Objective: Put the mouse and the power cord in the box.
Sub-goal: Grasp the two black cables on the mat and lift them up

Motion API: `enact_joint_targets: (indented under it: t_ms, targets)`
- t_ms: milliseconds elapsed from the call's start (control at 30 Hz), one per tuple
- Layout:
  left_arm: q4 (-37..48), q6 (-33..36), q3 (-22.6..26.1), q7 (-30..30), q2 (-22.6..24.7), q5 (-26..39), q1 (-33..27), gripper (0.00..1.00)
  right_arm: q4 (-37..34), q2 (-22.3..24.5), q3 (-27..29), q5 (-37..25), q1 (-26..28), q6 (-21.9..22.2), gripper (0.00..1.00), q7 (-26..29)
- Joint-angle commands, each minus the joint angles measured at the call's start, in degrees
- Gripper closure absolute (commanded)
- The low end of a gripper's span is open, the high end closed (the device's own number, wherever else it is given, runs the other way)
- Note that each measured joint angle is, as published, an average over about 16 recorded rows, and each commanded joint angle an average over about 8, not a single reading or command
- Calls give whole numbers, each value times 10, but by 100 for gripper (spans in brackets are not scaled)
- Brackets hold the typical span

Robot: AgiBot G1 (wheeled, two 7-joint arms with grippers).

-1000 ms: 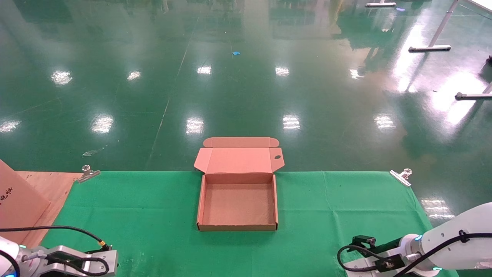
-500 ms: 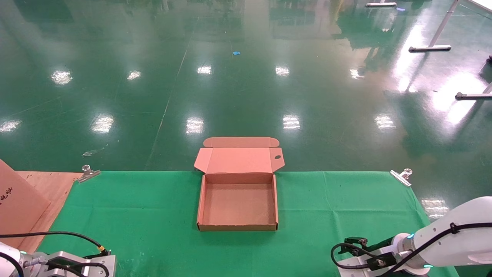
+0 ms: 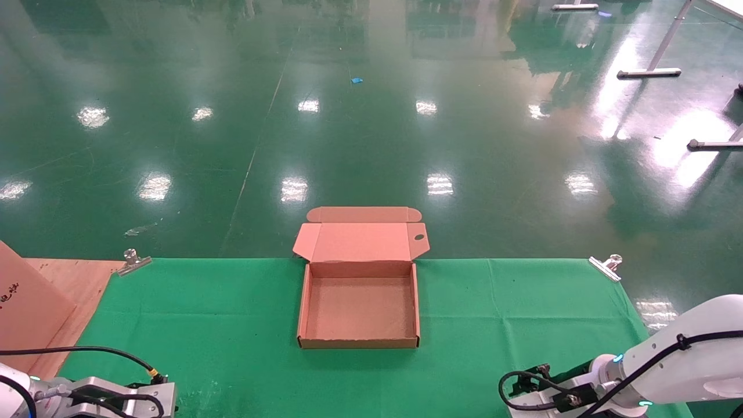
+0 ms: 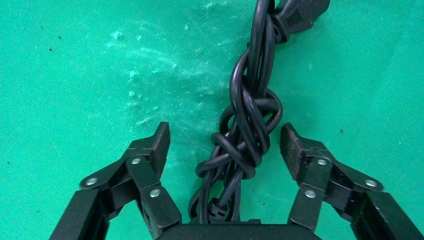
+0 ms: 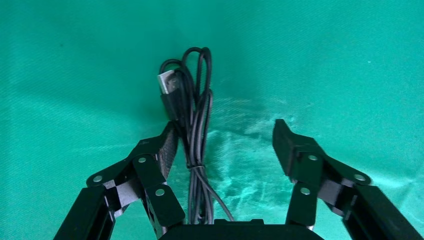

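Head view: the box (image 3: 359, 307) sits open and empty on the green-covered counter (image 3: 232, 325), its flap lid folded back on the far side. Both arms are low at the near edge, the left arm at the near left corner and the right arm at the near right corner; neither pincer's fingers show here, and neither the mouse nor the power cord can be seen. Judged from this, nothing has been packed yet and the pick-up step is in hand.

Left wrist view: the left pincer (image 4: 225, 142) is spread wide, holding nothing. The power cord (image 4: 247, 125), a thick black cable twisted into a knotted bundle, lies on the green cloth directly between the fingers (image 4: 155, 145), clear of both pads, with its chunky plug end lying beyond the fingertips. The next move looks to be a clench on the knotted middle, then a lift and carry to the box.

Right wrist view: the right pincer (image 5: 226, 142) is likewise released. A thin looped cable (image 5: 192, 115) with a USB plug (image 5: 169, 85) lies between the fingers, hard against one finger and well apart from the other. The mouse's body is not visible. A clean grip here would call for recentring over the cable.
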Motion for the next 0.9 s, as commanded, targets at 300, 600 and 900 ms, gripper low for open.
enact_joint_targets:
  t_ms: [300,600,900]
  targets:
    - [9,5,-3,8,-2,-4,-5,100,-8,2,1,5,0,-5,100,-11]
    - [9,13,-2,10,0,-5,-9,100,-7,9,5,13,0,-11,100,-17]
    - [-11,31,-2,6,-8,-5,-18,100,21,28,14,29,5,-31,100,-12]
